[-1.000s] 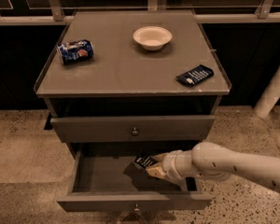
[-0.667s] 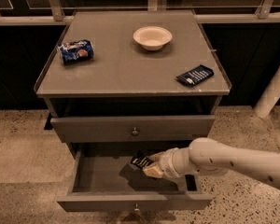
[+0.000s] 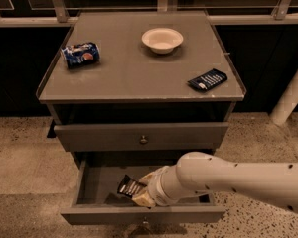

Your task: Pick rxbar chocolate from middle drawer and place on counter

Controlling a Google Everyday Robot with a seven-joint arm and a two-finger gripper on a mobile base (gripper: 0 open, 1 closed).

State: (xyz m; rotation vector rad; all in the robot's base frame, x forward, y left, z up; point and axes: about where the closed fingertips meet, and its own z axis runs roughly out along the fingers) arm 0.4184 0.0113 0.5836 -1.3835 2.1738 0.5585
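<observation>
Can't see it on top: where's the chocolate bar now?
In the camera view, the chocolate bar sits low in the open middle drawer, left of centre, pinched by the gripper that reaches in from the right.

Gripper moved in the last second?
Yes. The gripper, holding the rxbar chocolate in the middle drawer, shifted left and toward its front, from right of the upper knob to roughly below it.

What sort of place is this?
Probably an office snack station: grey drawer cabinet, round white bowl, speckled floor. The gripper holds a flat black wrapper bar in the open lower drawer.
</observation>
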